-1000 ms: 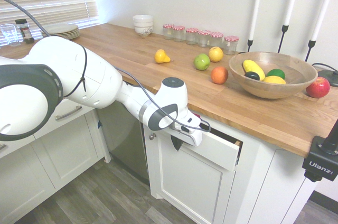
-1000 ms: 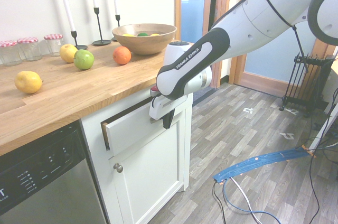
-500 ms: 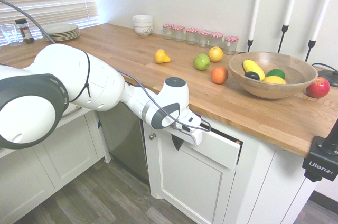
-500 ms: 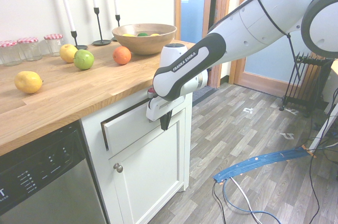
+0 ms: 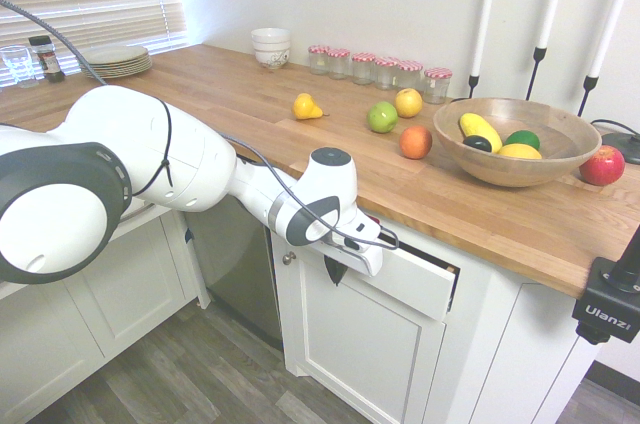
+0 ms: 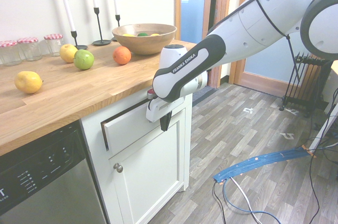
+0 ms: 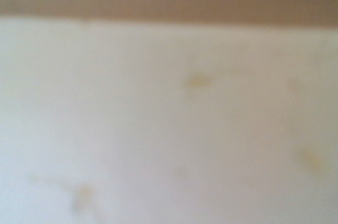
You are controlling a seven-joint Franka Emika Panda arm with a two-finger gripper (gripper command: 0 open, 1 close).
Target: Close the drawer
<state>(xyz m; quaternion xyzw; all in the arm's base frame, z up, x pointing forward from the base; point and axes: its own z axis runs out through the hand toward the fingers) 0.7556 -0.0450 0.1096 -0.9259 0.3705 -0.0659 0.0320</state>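
The drawer [image 5: 412, 290] sits just under the wooden countertop, its flat white front standing out a little from the cabinet with a narrow dark gap at its right end. No handle shows on it. My gripper [image 5: 336, 271] presses against the left part of the front, its dark fingers pointing down and closed together with nothing held. From the other side, the drawer [image 6: 125, 127] is only slightly open and my gripper [image 6: 165, 122] rests on its right end. The wrist view is filled by the blurred white drawer front [image 7: 169, 123] under a brown strip.
A cabinet door [image 5: 365, 349] with a small knob [image 6: 118, 167] lies below the drawer, beside a steel dishwasher [image 6: 42, 182]. On the countertop [image 5: 250, 89] stand a wooden fruit bowl [image 5: 515, 139], loose fruit, jars [image 5: 380, 66], candlesticks and stacked plates [image 5: 115, 57].
The arm has pushed toward the cabinet and the drawer has slid further in, narrowing the gap. Little moved over the last half second.
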